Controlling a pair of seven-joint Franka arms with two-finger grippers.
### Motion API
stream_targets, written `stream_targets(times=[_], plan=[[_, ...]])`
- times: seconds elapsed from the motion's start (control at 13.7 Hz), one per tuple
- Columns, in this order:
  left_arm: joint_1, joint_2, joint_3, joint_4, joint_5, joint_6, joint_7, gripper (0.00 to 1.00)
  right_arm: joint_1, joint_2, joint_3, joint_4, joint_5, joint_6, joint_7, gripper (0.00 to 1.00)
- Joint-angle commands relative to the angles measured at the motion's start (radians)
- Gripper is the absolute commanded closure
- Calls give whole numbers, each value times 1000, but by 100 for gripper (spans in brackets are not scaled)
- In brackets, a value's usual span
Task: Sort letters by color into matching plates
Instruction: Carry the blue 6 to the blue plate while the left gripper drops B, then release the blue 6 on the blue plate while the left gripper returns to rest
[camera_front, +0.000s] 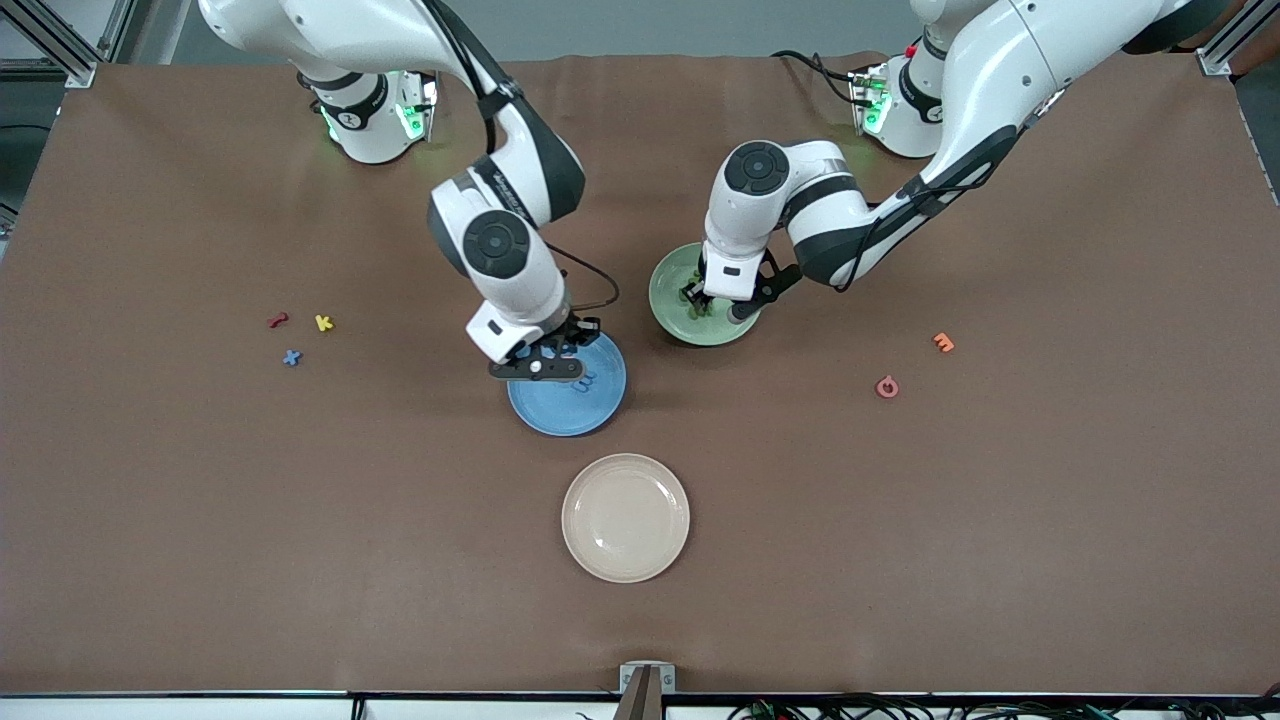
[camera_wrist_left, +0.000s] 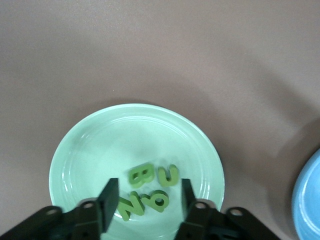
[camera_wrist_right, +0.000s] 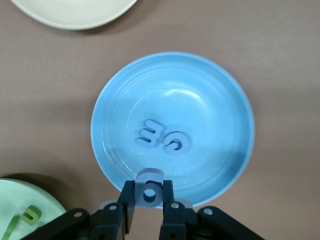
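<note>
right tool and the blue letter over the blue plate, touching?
Touching: the right wrist view shows the right tool pinching the blue letter on both sides, above the blue plate.

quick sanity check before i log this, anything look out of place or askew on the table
One blue letter lies on the bare table toward the right arm's end, beside a red letter and a yellow letter, not in the blue plate. The four green letters lie flat in the green plate. Nothing spilled or damaged.

Brown mat (camera_front: 1050, 520) covers whole table; grey floor at upper edge; aluminium frame posts (camera_front: 60, 40) in corners.
</note>
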Motion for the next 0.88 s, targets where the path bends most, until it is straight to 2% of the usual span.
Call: stream_targets(times=[0.0,0.15,0.37,0.58,0.66,0.73,0.8], plan=[[-5,-5,0,67,9,-13,-21,0,32,57,-14,26,19,45,-2,86],[7,-5,4,144,14,-52,5,0,46,92,-14,26,19,94,-8,86],[28,-3,42,293,9,-141,197,0,52,122,-14,26,19,130,-11,86],[88,-5,69,374,8,-152,349,0,51,123,-14,27,19,130,-16,83],[122,-6,70,385,9,-175,405,0,49,122,-14,27,19,128,-16,67],[151,-12,67,404,9,-219,486,0,48,122,-14,29,20,125,-11,8],[169,-23,67,428,8,-270,575,0,48,120,-14,27,20,114,-10,0]])
